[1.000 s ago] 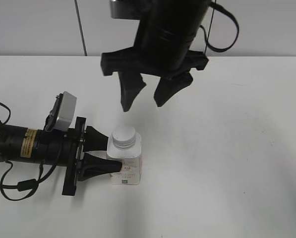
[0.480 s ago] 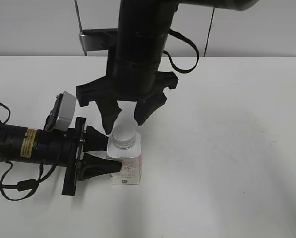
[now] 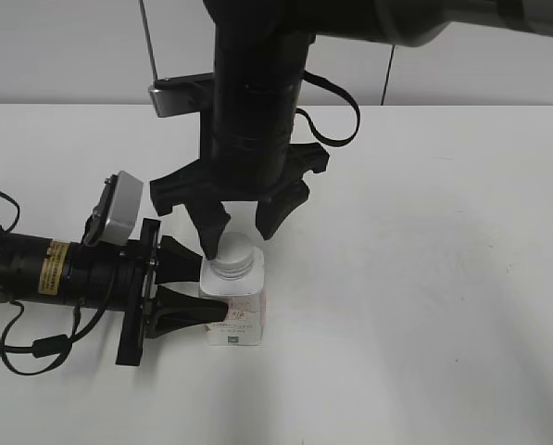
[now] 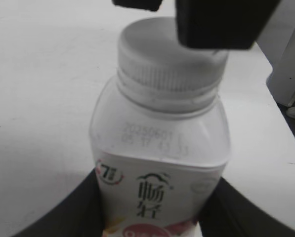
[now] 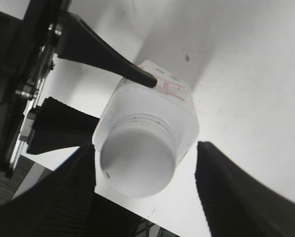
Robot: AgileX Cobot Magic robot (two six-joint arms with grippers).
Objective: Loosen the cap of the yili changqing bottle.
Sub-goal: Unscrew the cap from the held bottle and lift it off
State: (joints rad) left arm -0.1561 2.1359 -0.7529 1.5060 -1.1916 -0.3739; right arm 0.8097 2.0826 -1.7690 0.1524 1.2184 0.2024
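Note:
The yili changqing bottle (image 3: 235,311) stands upright on the white table, small, squarish and white with pink-red print; it also shows in the left wrist view (image 4: 157,168) and the right wrist view (image 5: 152,113). Its white ribbed cap (image 3: 232,252) sits on the neck, seen too in the left wrist view (image 4: 167,64) and the right wrist view (image 5: 136,165). My left gripper (image 3: 194,287) lies sideways and is shut on the bottle's body (image 4: 154,207). My right gripper (image 3: 239,227) hangs open straight over the cap (image 5: 145,173), one finger on each side with gaps.
The white table (image 3: 424,278) spreads out to the right and front of the bottle. A grey wall (image 3: 72,46) stands behind the table. The left arm with its cable lies along the table's left part.
My right gripper has come down and to the left from above until its open fingers flank the cap. The left gripper and the bottle have not moved.

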